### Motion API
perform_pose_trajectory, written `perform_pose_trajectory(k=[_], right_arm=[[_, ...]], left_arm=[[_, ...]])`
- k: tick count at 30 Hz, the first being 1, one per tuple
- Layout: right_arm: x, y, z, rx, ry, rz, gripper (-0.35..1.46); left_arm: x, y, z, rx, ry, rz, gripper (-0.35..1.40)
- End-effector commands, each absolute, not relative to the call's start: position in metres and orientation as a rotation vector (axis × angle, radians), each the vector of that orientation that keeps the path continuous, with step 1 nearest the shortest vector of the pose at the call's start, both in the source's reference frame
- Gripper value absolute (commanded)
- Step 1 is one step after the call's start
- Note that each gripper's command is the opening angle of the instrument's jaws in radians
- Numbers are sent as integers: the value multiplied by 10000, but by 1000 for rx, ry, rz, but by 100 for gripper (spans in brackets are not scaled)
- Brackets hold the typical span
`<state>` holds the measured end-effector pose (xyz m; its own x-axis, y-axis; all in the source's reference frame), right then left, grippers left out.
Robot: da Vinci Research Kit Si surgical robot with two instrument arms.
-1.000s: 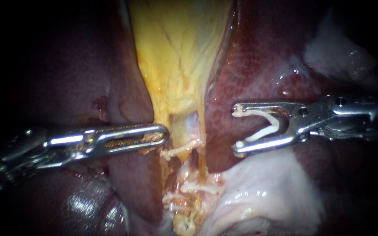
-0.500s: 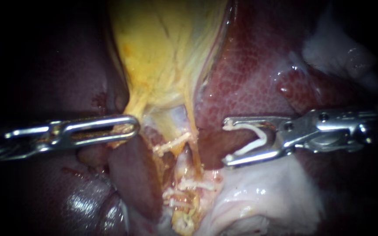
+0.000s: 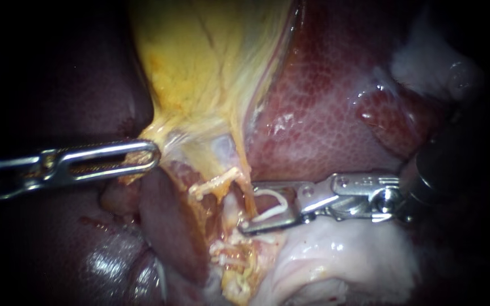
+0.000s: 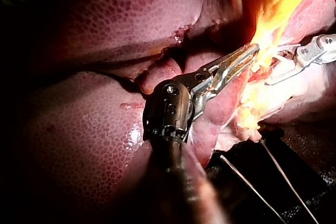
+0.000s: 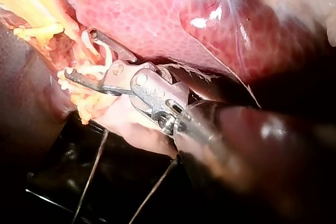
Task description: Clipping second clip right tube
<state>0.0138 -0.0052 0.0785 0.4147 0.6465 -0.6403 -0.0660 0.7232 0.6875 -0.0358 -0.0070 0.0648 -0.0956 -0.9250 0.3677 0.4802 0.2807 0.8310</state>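
Down near the middle of the endoscope view, your right instrument [image 3: 249, 207] comes in from the right, low over the pale tissue [image 3: 341, 255]. Its end effector is spread wide and carries a white clip [image 3: 273, 204], pinched from both sides, one leg lying along each half. The clip's mouth is open and faces the tube [image 3: 231, 207], a pale strand running down from the gallbladder [image 3: 211, 68]. The tips sit right at that tube's right edge. Honestly, I can't tell whether the tube is fully inside the mouth or just against it, and the right wrist view [image 5: 79, 53] shows the same spot buried in yellow tissue, so no help there. Just above, an upper clip [image 3: 216, 184] already lies across the same strand, and there's a cluster of lower clips [image 3: 228, 249] further down. Your left instrument [image 3: 151, 156] reaches in from the left. Its end effector is pressed together, pinching the yellow lower edge of the gallbladder, which looks stretched toward it. In the left wrist view [image 4: 252, 52] the toothed tip ends right in that bright yellow tissue. The liver [image 3: 324, 113] fills the background, red and glossy on the right and darker on the left.
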Motion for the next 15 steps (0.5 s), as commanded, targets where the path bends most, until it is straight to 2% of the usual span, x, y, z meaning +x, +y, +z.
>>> perform_pose_trajectory(k=[1, 6, 13, 15], right_arm=[[140, -55, 784, 640, 1057, 492, 60], [146, -71, 777, 736, 1078, 440, 58], [149, -85, 783, 788, 1065, 410, 50], [148, -83, 787, 797, 1052, 421, 39]], left_arm=[[-358, -71, 648, 519, -1119, -1270, -35], [-358, -71, 649, 519, -1120, -1270, -35], [-358, -71, 649, 519, -1120, -1270, -35], [-358, -71, 649, 518, -1120, -1270, -35]])
